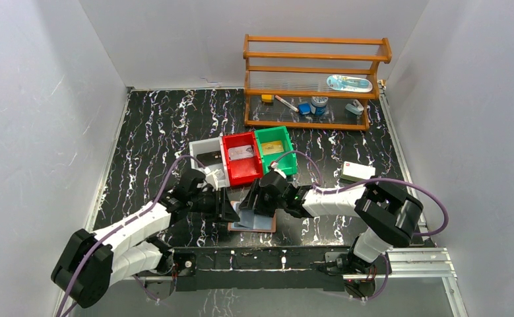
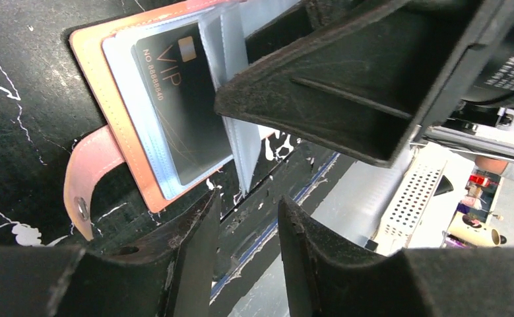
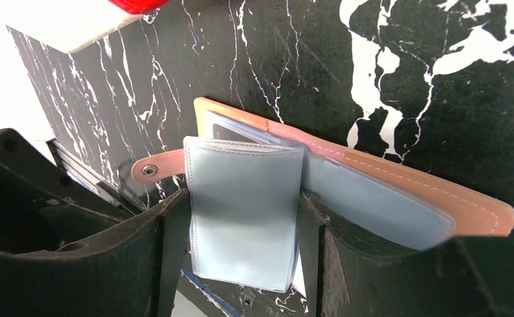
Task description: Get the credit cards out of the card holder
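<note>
The black card (image 2: 175,112) in the card holder (image 1: 254,223) reads "VIP" and "NO 8888…". The holder lies open at the middle of the near edge, its long axis roughly along that edge and its strap tab (image 3: 155,170) toward the left edge. The right gripper (image 3: 244,205) clamps its clear pocket leaves (image 3: 244,231); the left gripper (image 2: 249,201) is released.

Robot lab test cell: white panel walls (image 1: 36,99), marbled tabletop (image 1: 161,132), alu rail (image 1: 412,263)

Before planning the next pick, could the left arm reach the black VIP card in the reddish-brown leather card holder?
Probably yes: the black VIP card lies in plain view beyond the open left gripper, while the right gripper flanks the lifted clear pocket. The card's sleeve may hinder grasping.
</note>
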You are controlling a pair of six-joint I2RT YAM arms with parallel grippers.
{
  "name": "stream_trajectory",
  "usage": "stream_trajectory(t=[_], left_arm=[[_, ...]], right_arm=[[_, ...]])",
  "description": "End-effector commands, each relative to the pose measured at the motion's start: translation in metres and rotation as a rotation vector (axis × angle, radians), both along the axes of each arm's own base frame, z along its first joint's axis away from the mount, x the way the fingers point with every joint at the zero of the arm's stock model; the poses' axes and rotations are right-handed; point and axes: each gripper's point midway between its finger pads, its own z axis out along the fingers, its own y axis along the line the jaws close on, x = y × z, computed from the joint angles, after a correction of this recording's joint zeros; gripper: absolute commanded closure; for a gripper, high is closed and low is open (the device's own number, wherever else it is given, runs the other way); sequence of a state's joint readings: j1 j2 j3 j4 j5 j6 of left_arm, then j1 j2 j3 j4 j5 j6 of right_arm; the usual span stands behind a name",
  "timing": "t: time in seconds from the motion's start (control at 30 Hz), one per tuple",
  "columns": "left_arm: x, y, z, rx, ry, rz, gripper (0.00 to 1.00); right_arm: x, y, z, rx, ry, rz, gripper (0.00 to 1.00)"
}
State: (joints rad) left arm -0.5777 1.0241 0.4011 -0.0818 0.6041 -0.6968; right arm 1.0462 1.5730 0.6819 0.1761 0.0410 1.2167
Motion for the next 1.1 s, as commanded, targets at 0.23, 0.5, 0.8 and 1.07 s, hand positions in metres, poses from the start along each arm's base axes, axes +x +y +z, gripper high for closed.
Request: stream_trajectory(t=[0.23,0.5,0.8,1.07], left_arm=[[0.006,-0.003,-0.018,0.063,-0.008,0.008,0.69],[0.009,-0.010,-0.016,0.016,-0.028,-0.001,0.76],[0.009,-0.008,-0.025,0.027,-0.013,0.018,0.89],[0.008,-0.010,-0.021,0.004,-0.033,0.002,0.94]], right_arm=[[-0.014,-0.011,-0.020,-0.031,0.055,0.009,0.34],[-0.015,-0.013,-0.021,-0.025,0.059,0.005,0.34],[-0.013,-0.015,-0.019,-0.010,0.061,-0.002,0.34],[-0.012,-0.016,-0.018,0.004,0.065,-0.007,0.30]])
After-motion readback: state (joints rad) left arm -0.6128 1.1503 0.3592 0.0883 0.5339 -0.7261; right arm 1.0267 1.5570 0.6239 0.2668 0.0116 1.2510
